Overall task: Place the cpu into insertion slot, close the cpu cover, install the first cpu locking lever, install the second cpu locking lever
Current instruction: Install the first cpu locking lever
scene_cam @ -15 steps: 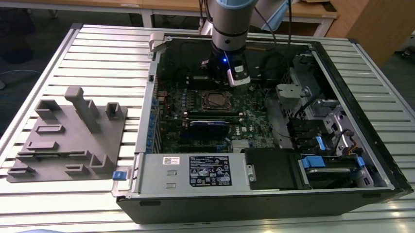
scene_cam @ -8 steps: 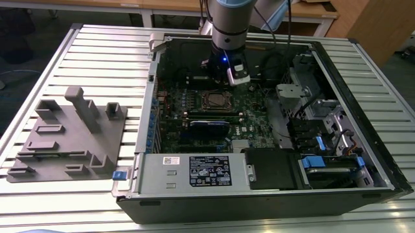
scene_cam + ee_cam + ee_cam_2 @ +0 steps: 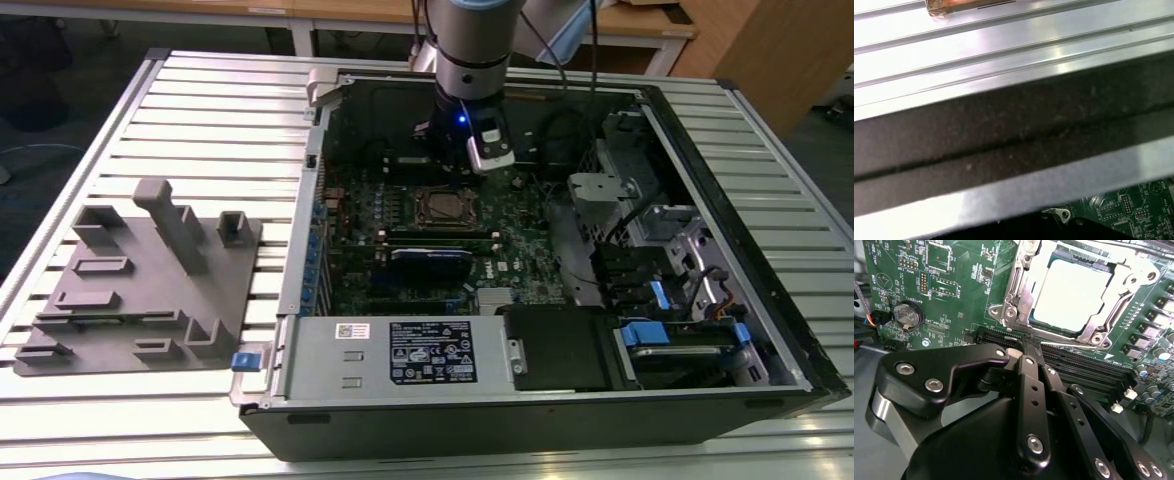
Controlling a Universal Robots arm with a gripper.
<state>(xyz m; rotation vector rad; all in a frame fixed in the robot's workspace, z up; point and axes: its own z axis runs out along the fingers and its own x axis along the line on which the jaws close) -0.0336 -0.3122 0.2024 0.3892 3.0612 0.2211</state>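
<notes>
In the second wrist view, the black metal gripper (image 3: 1031, 346) was pinched shut with nothing visible between its fingers, and its tips sat just beside the near rim of the slot (image 3: 1009, 312). Straight beyond them, the cpu (image 3: 1074, 292) lay flat, square and dull silver, seated under the shiny cover (image 3: 1119, 300).

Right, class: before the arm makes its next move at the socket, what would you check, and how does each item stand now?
1. The cpu seated in the insertion slot: ok.
2. The cpu cover down over the chip: ok.
3. Both locking levers latched: cannot tell.
4. The gripper with its fingers together: ok.
5. Gripper tip touching the socket's edge: cannot tell.
</notes>
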